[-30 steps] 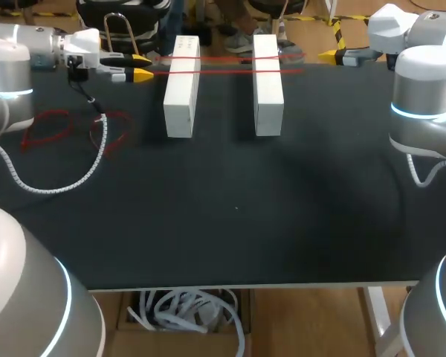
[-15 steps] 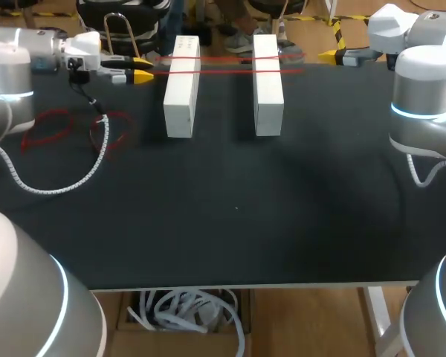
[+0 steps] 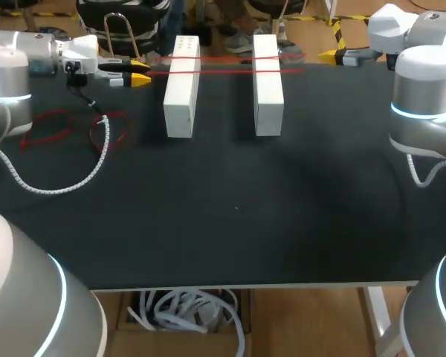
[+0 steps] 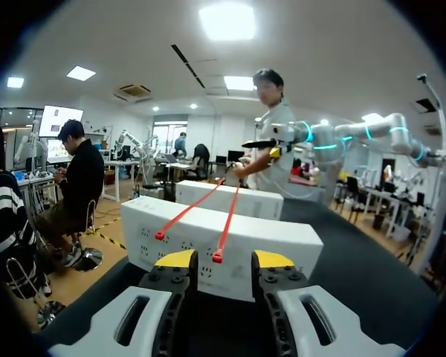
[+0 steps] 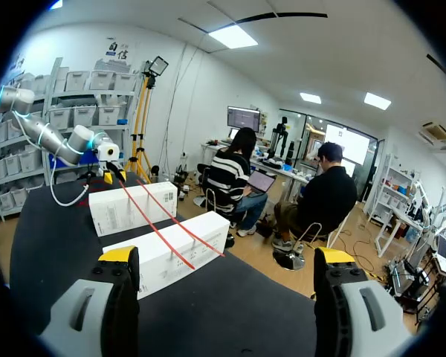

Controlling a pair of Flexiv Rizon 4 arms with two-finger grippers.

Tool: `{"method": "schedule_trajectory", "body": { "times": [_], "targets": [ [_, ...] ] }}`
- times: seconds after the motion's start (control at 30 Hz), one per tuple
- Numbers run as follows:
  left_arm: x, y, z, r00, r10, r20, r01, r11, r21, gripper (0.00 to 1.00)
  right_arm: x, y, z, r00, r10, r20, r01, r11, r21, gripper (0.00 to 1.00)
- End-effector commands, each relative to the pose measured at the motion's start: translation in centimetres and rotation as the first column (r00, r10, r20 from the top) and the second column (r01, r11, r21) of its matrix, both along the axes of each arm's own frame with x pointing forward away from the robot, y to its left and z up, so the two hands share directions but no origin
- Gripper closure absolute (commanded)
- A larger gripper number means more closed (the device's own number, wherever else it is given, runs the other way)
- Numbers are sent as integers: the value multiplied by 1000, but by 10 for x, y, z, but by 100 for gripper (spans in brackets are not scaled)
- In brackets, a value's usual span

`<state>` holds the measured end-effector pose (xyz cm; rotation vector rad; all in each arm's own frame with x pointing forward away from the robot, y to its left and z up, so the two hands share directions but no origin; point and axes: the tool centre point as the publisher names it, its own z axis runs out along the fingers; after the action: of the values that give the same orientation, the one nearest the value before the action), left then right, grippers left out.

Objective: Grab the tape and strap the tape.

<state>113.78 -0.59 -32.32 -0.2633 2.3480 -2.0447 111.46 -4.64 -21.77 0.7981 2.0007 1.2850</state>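
On the black table (image 3: pixel 238 216), left gripper (image 4: pixel 221 260) is spread, the end of a red tape (image 4: pixel 217 256) just ahead between its fingers, the tape lying across two white blocks (image 3: pixel 181 85); best to ease in square and pinch without dragging it off, while right gripper (image 5: pixel 227 256) is spread wide, empty.

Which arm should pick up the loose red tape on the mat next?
Left. The loose red tape lies on the table's left side, near the open left gripper. The right gripper is at the far right edge, with both white blocks between it and that tape.
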Motion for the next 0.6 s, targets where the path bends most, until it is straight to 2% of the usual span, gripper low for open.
{"method": "schedule_trajectory", "body": {
  "times": [0.03,0.6],
  "targets": [
    [2,-2,-1,1000,-11,9,11,1000,-5,69,0,-1,0,1000,2,-1,-2,1000,0,0],
    [4,-7,-2,1000,-19,10,19,1000,-12,76,0,-1,0,1000,2,-1,-2,1000,0,0]
  ]
}}
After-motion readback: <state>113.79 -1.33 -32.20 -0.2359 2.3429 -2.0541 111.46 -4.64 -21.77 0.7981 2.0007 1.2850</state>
